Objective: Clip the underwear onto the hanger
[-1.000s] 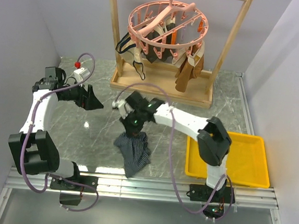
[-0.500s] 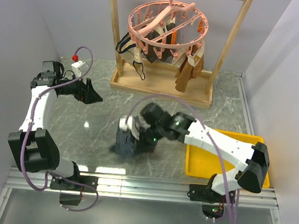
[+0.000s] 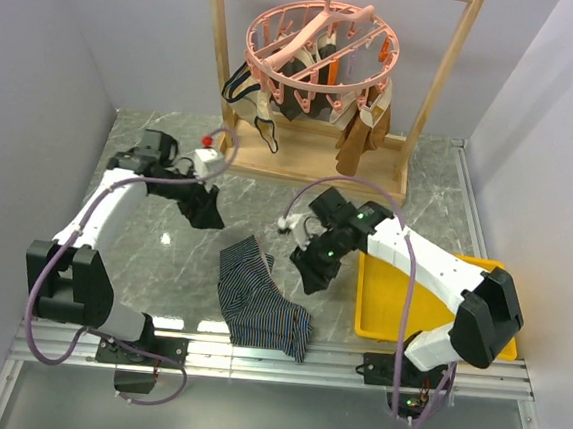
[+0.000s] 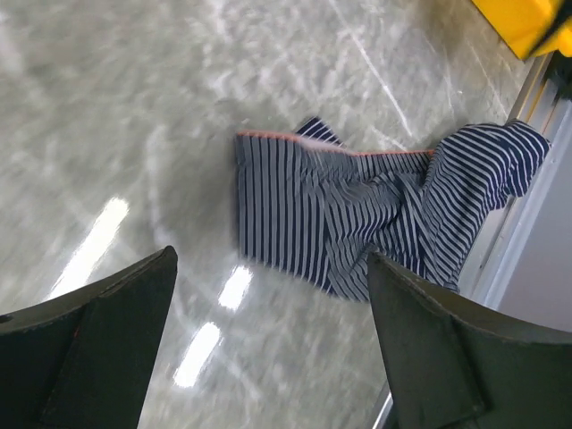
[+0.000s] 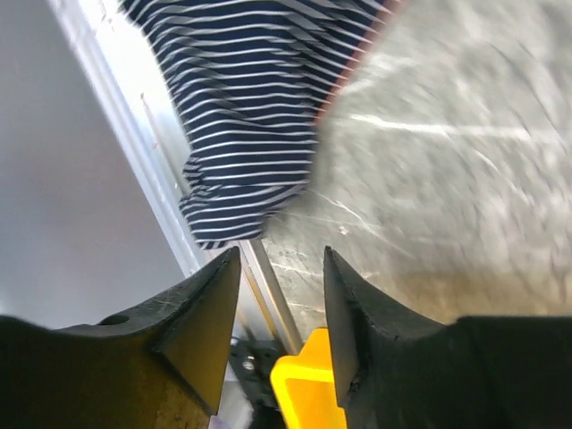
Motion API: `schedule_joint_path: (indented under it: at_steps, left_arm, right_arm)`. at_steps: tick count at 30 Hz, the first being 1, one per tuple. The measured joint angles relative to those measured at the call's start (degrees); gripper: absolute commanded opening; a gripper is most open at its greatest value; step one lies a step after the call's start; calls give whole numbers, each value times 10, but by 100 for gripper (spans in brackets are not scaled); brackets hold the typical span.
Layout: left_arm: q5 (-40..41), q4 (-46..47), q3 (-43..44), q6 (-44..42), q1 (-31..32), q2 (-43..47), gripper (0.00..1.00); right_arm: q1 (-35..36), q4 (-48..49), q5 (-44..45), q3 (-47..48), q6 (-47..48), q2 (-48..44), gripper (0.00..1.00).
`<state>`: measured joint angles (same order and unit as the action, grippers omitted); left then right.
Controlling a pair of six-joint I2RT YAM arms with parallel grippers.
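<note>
The underwear (image 3: pixel 259 302) lies crumpled on the table (image 3: pixel 162 264), both the left fingers (image 4: pixel 98 349) and right fingers (image 5: pixel 192 331) spread and empty

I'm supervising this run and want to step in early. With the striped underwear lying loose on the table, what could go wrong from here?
1. The underwear lies rumpled, one corner reaching the front rail. A clumsy grab by the left gripper or right gripper, both open, could push it off.
2. The hanger already carries garments, so clipping room may be tight.
</note>
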<state>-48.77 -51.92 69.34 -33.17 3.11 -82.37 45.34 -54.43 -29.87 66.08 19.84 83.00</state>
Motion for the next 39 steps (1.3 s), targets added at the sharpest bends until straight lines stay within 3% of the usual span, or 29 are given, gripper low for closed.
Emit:
schedule_joint_path:
  at_steps: [4, 9, 12, 20, 30, 34, 39]
  left_arm:
    - [30, 57, -11, 42, 72, -22, 85]
    - [82, 120, -8, 76, 121, -102, 76]
    - [111, 129, 2, 80, 149, -156, 75]
    - [124, 132, 23, 84, 173, -238, 72]
    - [72, 115, 40, 78, 170, -271, 29]
    - [42, 97, 34, 74, 160, -247, 1]
    - [18, 106, -1, 103, 98, -167, 0]
  right_arm:
    - [-62, 12, -11, -7, -61, 18, 48]
    - [-97, 15, -26, -29, -115, 29, 52]
    - [-107, 17, -35, -42, -139, 42, 55]
    - [-112, 24, -68, -54, -162, 95, 57]
    - [-129, 24, -100, -54, -162, 129, 57]
    - [-142, 23, -111, -53, -161, 131, 57]
    - [-153, 23, -120, -46, -160, 140, 55]
